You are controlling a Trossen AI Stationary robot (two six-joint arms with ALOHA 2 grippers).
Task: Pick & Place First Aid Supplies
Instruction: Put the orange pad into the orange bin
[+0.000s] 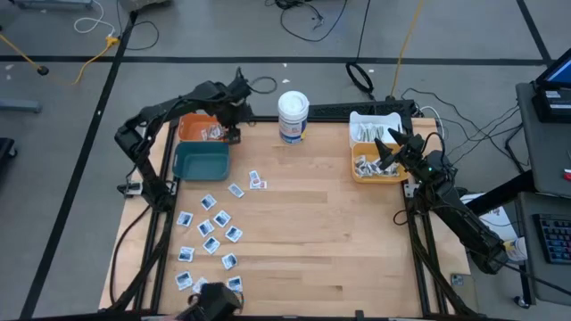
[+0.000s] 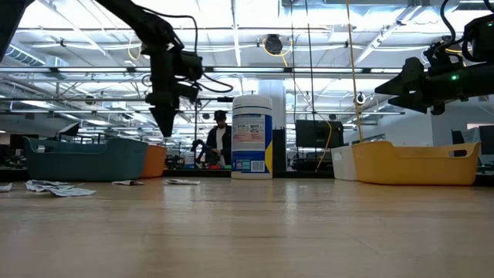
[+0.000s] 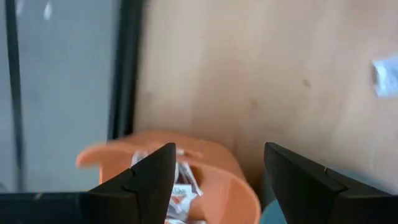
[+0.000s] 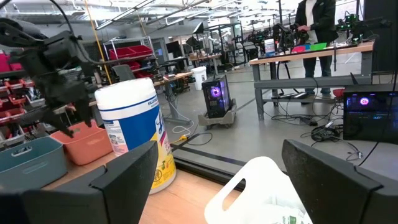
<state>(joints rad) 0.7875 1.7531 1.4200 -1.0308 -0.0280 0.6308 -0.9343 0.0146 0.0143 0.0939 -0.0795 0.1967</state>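
Observation:
Square white-and-blue sachets lie flat and scattered on the wooden table's left half, near the teal bin; the low view shows some of these sachets at the left. Small packets with red marks lie in the orange bin. My left gripper hangs open just above that bin's right rim, fingers pointing down, empty. My right gripper hovers open and empty over the yellow bin, which holds whitish wrapped strips.
A tall white tub with a blue label stands at the far edge between the bins. A white bin with strips sits beyond the yellow one. A dark device sits at the near edge. Bare wood spans the table's middle and right.

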